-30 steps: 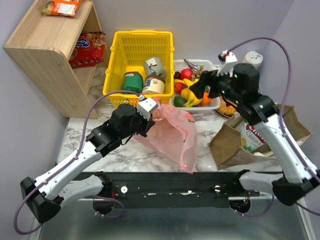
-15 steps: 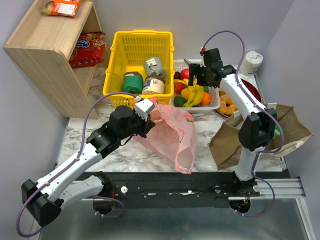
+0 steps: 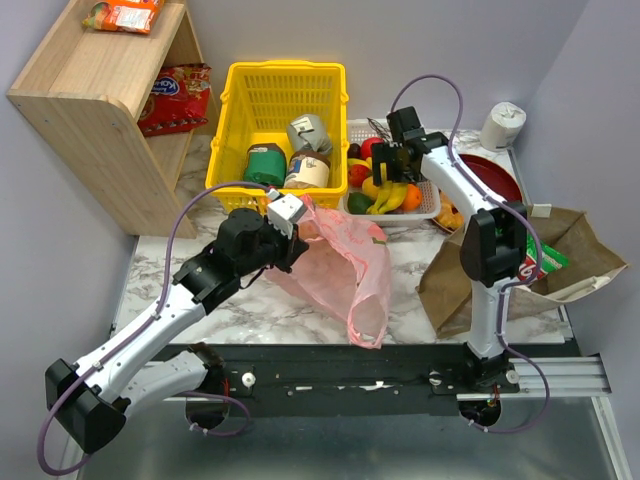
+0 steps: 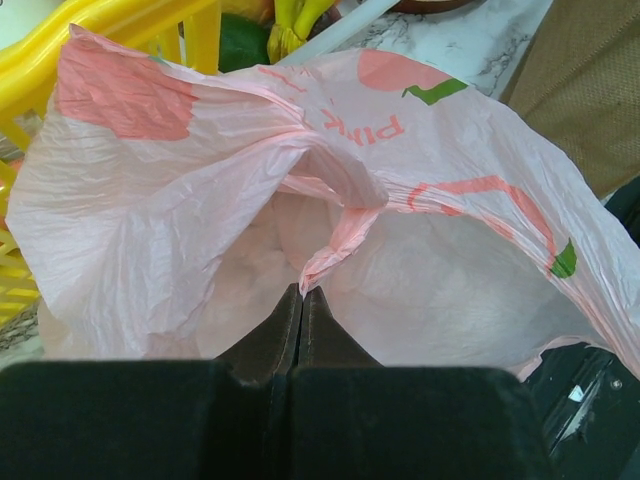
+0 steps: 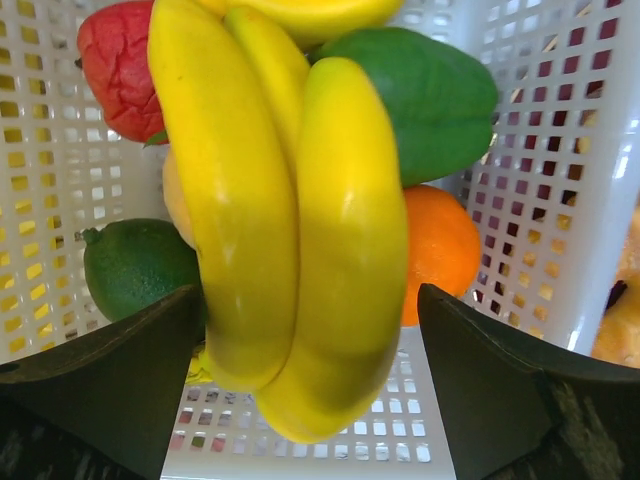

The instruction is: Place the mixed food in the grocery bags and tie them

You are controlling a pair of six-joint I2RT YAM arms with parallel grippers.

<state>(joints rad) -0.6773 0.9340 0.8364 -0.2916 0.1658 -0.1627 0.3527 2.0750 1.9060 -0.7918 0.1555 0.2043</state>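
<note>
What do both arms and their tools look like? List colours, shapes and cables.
Both the left arm and the right arm have white link shells joined by bulky black joints. A thin purple cable loops loosely alongside each. The left tool and the right tool have plain matte black, wedge-shaped fingers; no markings show.

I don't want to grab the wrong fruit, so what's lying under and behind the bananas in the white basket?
Showing past the bananas are a lime, an orange fruit, a green fruit and a red fruit. Whatever lies directly beneath the bananas is covered.
</note>
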